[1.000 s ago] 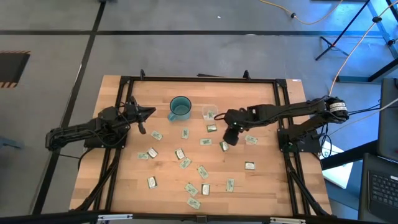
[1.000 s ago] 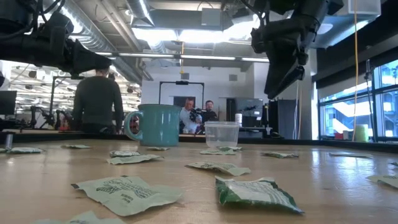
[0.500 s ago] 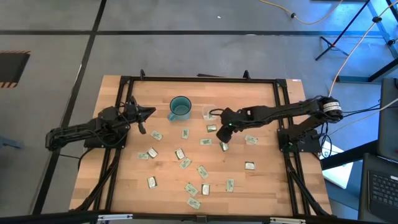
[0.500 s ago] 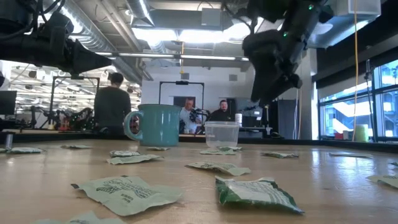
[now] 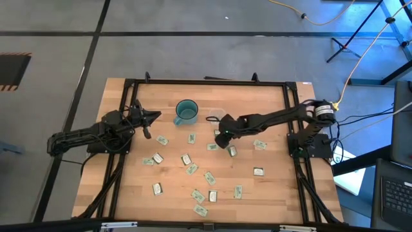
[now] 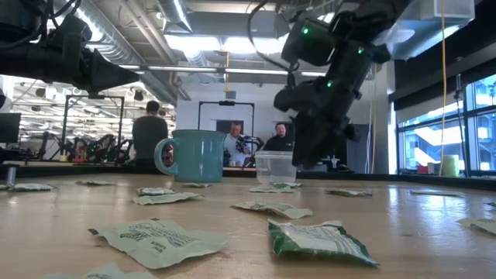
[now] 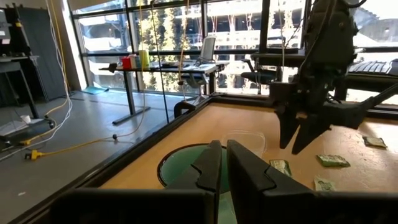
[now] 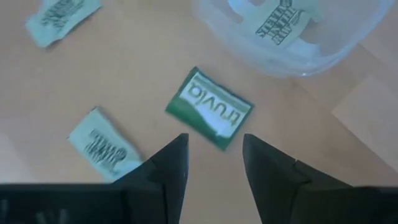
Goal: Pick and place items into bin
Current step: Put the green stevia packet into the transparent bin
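Clear cup (image 8: 292, 31): cut off by the right wrist view's edge; print on the packet inside (image 8: 278, 23) only partly legible. Teal mug (image 7: 186, 163): largely hidden behind the left gripper (image 7: 225, 167). Far people (image 6: 249, 144): blurred, possibly seated.

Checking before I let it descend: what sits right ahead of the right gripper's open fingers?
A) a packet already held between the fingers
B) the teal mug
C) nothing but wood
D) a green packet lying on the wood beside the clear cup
D: in the right wrist view the right gripper is open and empty just short of a green packet lying flat beside the clear cup.
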Controlling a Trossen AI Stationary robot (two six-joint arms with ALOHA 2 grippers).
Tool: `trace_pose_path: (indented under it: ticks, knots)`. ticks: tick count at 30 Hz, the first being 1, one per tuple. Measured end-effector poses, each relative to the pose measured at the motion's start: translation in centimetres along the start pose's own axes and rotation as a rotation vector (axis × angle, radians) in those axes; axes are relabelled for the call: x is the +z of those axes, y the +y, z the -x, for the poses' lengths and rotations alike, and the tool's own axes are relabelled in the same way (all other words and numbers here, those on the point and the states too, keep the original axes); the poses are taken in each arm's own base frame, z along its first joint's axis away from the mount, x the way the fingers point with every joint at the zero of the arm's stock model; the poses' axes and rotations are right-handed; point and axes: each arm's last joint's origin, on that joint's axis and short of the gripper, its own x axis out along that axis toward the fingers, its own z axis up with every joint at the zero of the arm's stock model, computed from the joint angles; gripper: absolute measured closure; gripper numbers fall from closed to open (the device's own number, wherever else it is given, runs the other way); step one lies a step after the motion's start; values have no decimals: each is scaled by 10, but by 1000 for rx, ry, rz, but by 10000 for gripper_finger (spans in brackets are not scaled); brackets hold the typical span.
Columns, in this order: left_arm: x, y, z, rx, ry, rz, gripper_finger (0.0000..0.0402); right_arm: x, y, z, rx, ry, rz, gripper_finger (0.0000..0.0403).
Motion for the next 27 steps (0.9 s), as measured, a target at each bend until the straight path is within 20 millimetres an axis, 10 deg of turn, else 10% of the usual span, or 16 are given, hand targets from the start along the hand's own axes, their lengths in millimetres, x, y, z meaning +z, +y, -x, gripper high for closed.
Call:
trace_pose_path:
  ticks: [16,27]
  knots:
    - [0,0,0,0,0,0,382,-9,-2,-34,-74,36,-11,257]
    - [0,0,0,-1,0,0,382,-11,-4,-35,-91,50,25,350]
